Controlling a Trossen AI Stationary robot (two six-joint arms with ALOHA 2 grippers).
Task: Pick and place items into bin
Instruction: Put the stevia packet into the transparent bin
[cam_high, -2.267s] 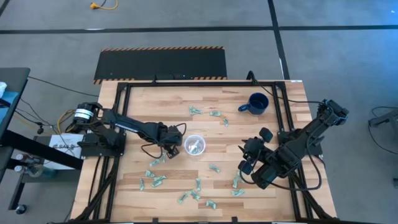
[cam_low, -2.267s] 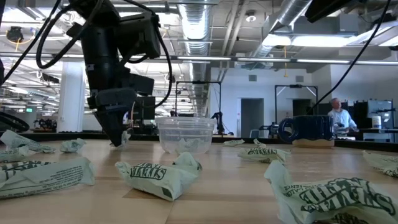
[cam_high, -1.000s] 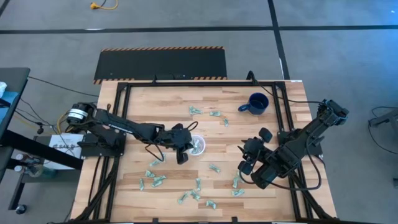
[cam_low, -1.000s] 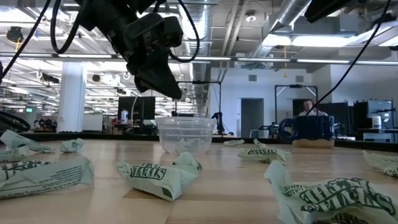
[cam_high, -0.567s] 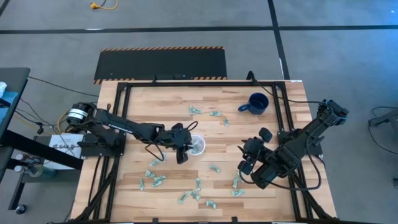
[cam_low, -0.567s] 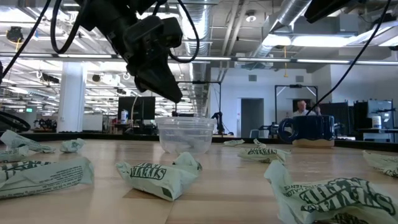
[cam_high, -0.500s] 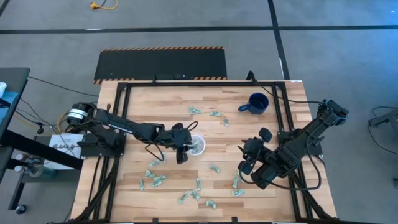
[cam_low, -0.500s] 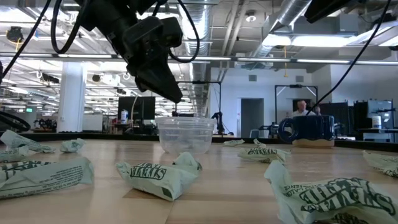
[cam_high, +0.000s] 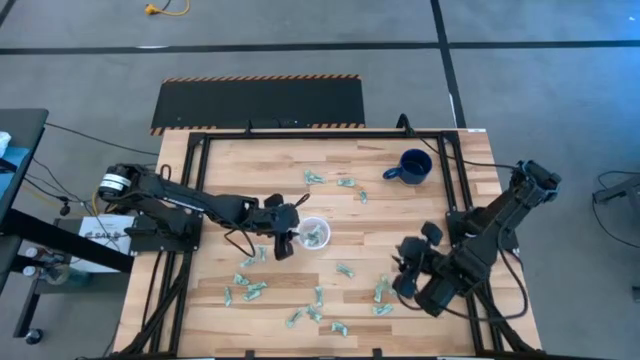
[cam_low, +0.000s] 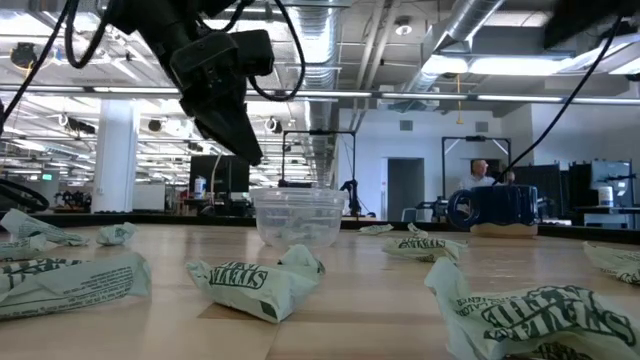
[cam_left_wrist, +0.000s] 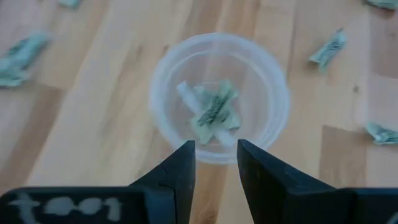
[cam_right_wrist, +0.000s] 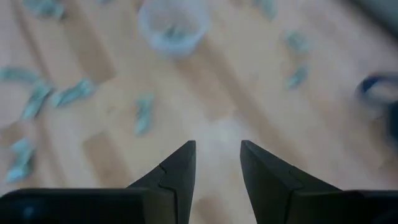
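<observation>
Two or three wrappers (cam_left_wrist: 213, 116) lie inside the cup (cam_high: 314, 234), which stands mid-counter (cam_high: 230, 170); many more wrappers are scattered around it, so most of the work seems left. The left gripper (cam_left_wrist: 215, 163) hangs just beside the cup, jaws apart and empty. The right gripper (cam_right_wrist: 216, 163) hovers over the counter's right side, jaws also apart, empty.

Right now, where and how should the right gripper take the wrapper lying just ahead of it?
Judging from the high view, the wrapper lies flat and alone on the table. The right gripper should probably come straight down and pinch across its narrow middle, fingers on either long side. Nothing crowds it there.
</observation>
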